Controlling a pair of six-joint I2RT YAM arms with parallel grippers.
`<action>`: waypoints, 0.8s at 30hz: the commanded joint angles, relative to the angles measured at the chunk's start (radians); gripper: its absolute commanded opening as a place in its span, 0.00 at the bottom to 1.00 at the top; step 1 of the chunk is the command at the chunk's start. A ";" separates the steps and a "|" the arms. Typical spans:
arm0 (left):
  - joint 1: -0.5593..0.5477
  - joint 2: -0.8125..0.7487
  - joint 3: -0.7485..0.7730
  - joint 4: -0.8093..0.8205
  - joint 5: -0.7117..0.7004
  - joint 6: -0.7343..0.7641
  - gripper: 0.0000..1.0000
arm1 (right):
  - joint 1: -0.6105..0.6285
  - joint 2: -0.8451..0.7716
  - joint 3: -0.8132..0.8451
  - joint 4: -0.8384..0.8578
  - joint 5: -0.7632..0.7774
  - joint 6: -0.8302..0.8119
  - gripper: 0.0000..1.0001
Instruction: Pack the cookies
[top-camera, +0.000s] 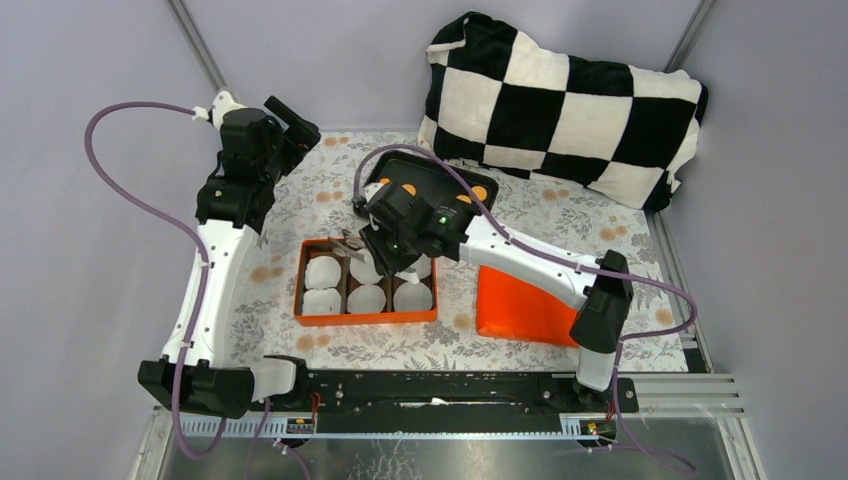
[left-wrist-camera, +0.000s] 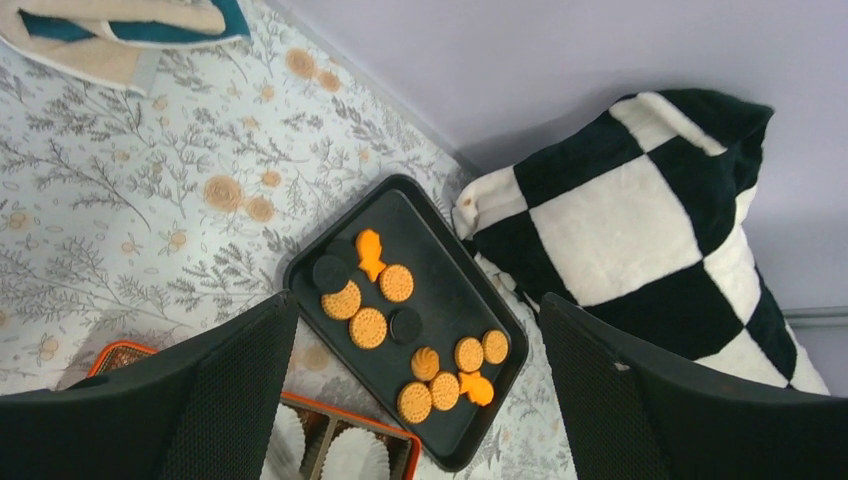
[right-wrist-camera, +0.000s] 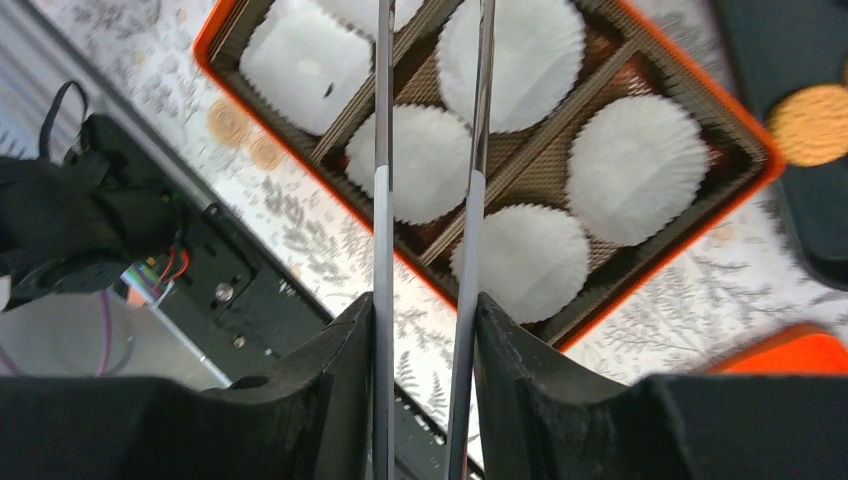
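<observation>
Narrowly parted, the right claw (right-wrist-camera: 428, 325) grips metal tongs (right-wrist-camera: 384, 120).

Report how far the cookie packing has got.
Done: nothing packed; the paper cups in the orange box look empty. In hand: the right hand grips tongs over the box. To do: all visible cookies sit on the black tray.

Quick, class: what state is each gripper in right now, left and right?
Left gripper: open, holding nothing.
Right gripper: closed on the metal tongs.
</observation>
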 joint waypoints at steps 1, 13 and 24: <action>0.002 -0.020 -0.040 0.015 0.056 0.023 0.94 | -0.003 0.010 0.125 0.008 0.179 -0.051 0.00; 0.001 -0.005 -0.108 0.083 0.165 0.022 0.94 | -0.262 0.109 0.118 0.006 0.250 -0.057 0.00; 0.001 0.025 -0.128 0.096 0.175 0.037 0.94 | -0.318 0.263 0.143 0.013 0.245 -0.082 0.00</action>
